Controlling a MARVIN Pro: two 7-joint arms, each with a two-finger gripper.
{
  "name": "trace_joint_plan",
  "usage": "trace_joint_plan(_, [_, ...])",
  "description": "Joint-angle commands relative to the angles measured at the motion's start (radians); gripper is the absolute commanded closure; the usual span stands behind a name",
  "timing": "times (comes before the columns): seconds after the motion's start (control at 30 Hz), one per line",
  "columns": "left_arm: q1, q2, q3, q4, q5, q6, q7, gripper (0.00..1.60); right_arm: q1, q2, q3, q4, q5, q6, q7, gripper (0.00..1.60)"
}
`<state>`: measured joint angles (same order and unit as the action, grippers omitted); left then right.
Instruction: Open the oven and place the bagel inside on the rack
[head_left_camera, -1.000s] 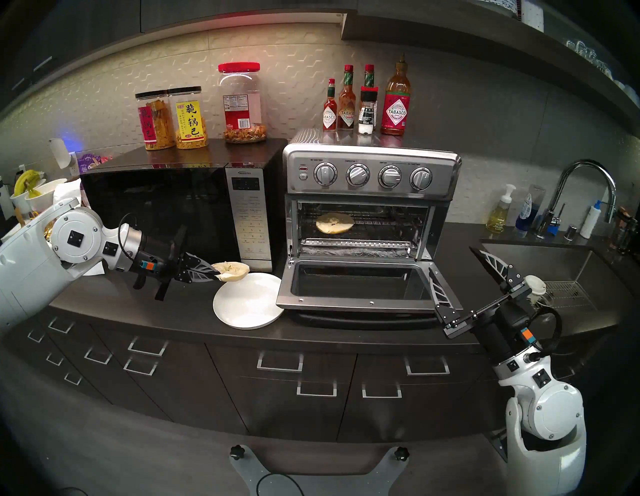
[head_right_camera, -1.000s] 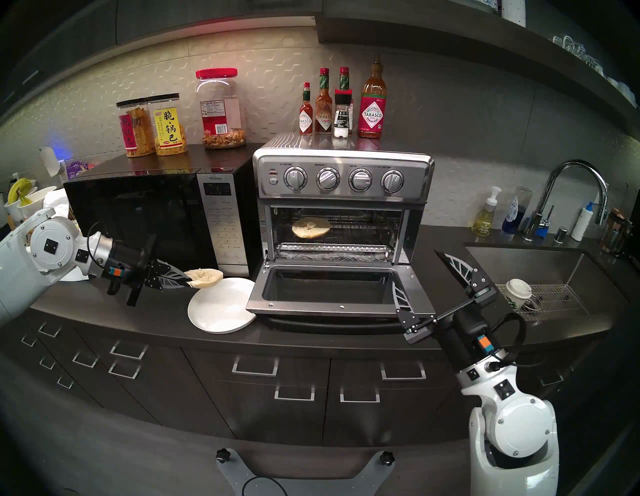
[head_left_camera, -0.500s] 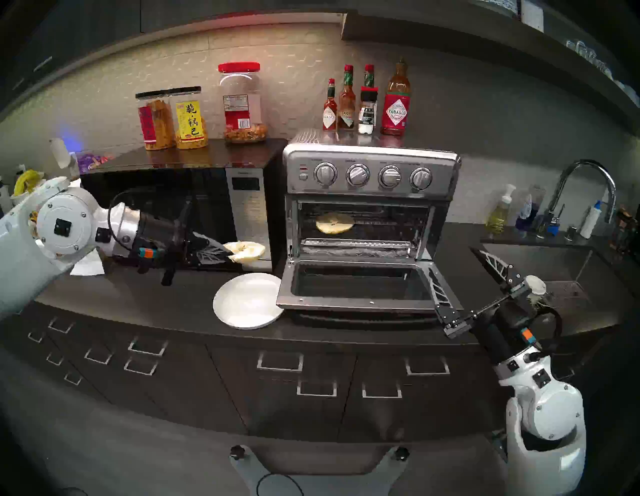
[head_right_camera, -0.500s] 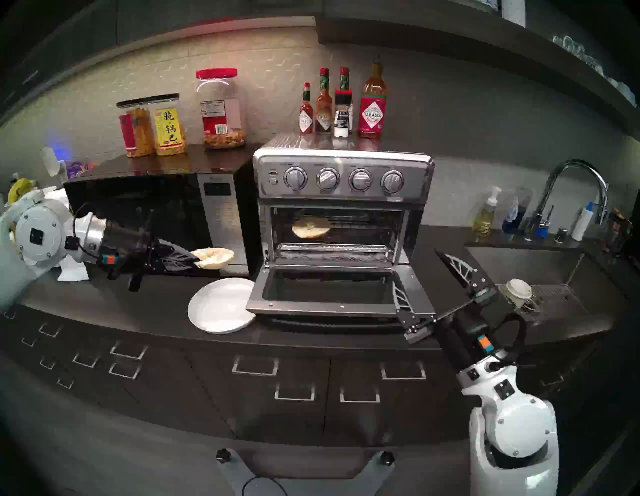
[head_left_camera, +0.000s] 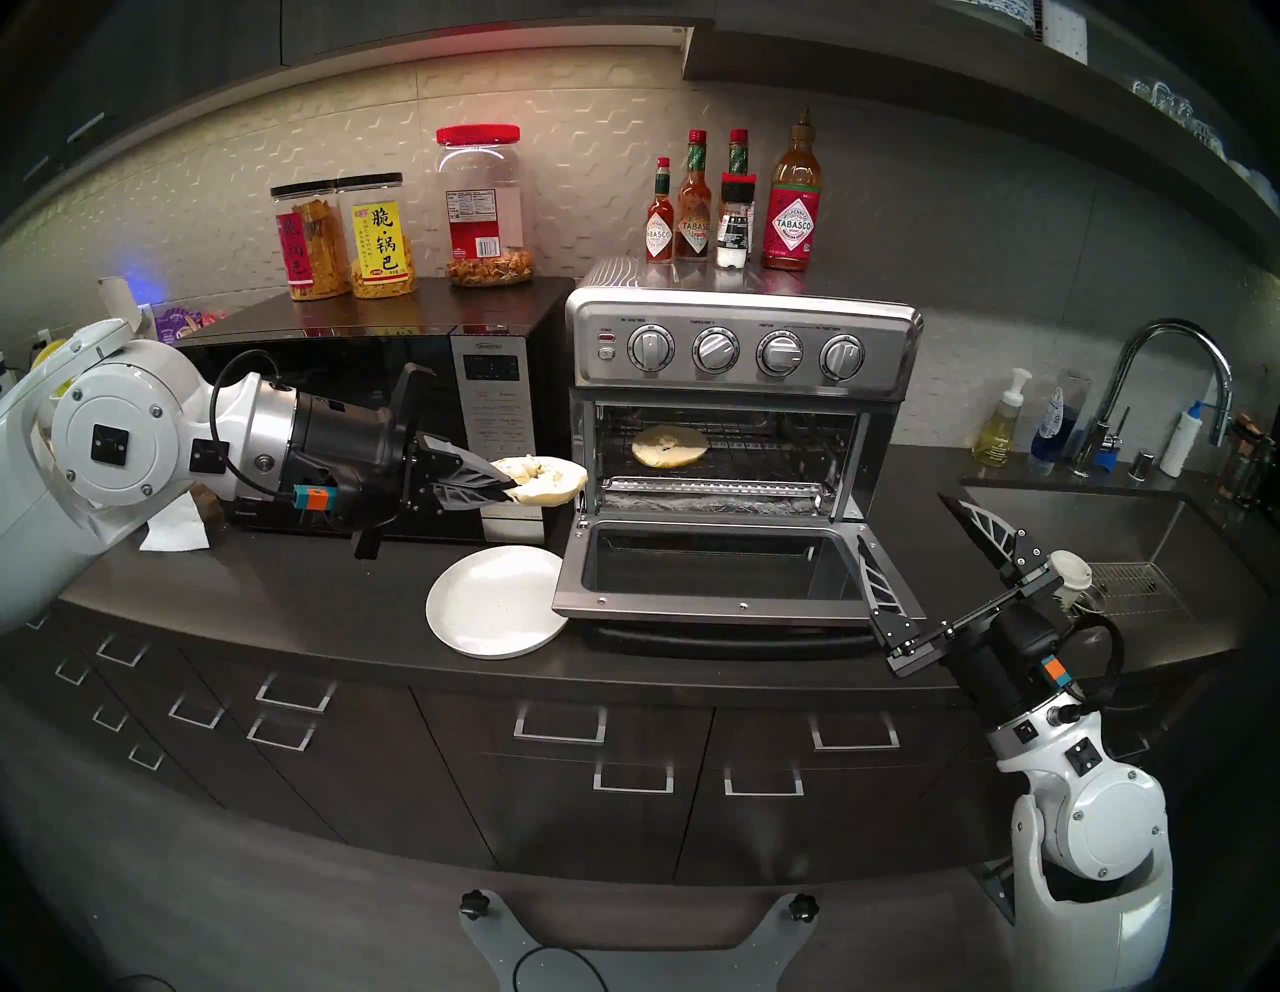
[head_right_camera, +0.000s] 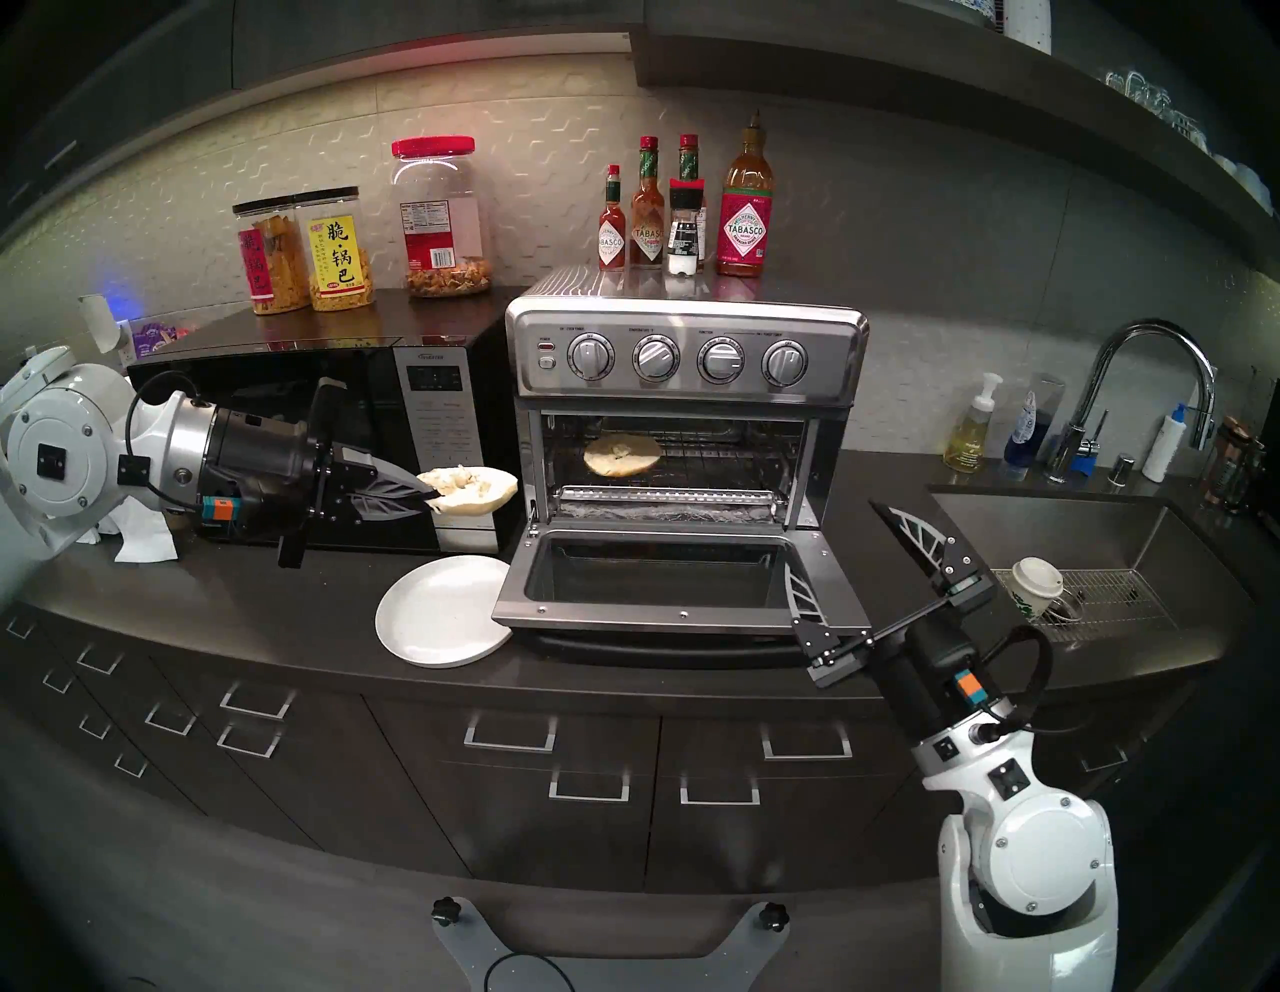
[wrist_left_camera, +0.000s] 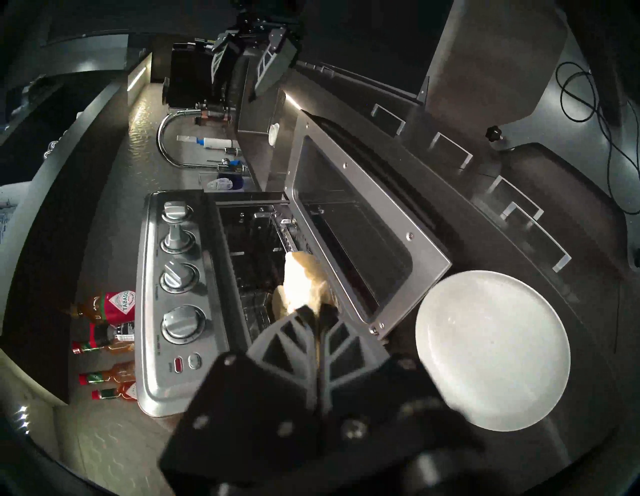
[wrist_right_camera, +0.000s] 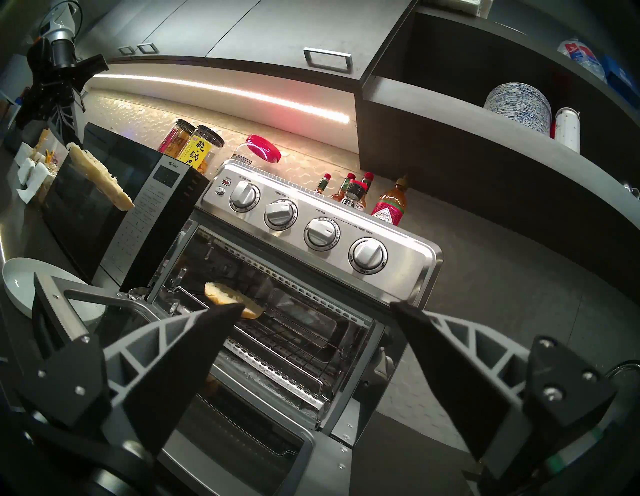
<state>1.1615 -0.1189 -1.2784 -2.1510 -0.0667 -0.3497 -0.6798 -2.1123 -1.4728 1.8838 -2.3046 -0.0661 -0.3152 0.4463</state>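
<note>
brushed steel oven (head_left_camera: 741, 346), glossy black microwave (head_left_camera: 318, 422), matt white plate (head_left_camera: 495, 603)

I see a white plate (head_left_camera: 495, 601) lying bare near the table's (head_left_camera: 312, 603) front edge. Toward the back edge stands a black microwave (head_left_camera: 360, 415) carrying three snack jars (head_left_camera: 485, 208). At the table's right end are a sink (head_left_camera: 1080, 533), faucet (head_left_camera: 1170, 374) and soap bottles (head_left_camera: 1001, 429).
</note>
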Motion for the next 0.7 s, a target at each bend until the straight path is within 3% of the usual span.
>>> trace_joint_plan(0.0, [0.059, 0.01, -0.042, -0.056, 0.022, 0.075, 0.098, 1.6, 0.002, 0.002, -0.001, -0.022, 0.005, -0.005, 0.002, 0.0])
trace_joint_plan(0.17, [0.064, -0.013, -0.012, -0.066, 0.067, 0.113, 0.156, 1.6, 0.002, 0.002, -0.001, -0.022, 0.006, -0.005, 0.002, 0.0])
trace_joint_plan(0.33, [0.024, -0.113, 0.018, -0.054, 0.12, 0.125, 0.114, 1.6, 0.002, 0.002, -0.001, -0.022, 0.005, -0.005, 0.002, 0.0])
trace_joint_plan(0.67, [-0.075, -0.227, 0.096, -0.056, 0.182, 0.143, 0.04, 1.6, 0.002, 0.002, -0.001, -0.021, 0.005, -0.005, 0.002, 0.0])
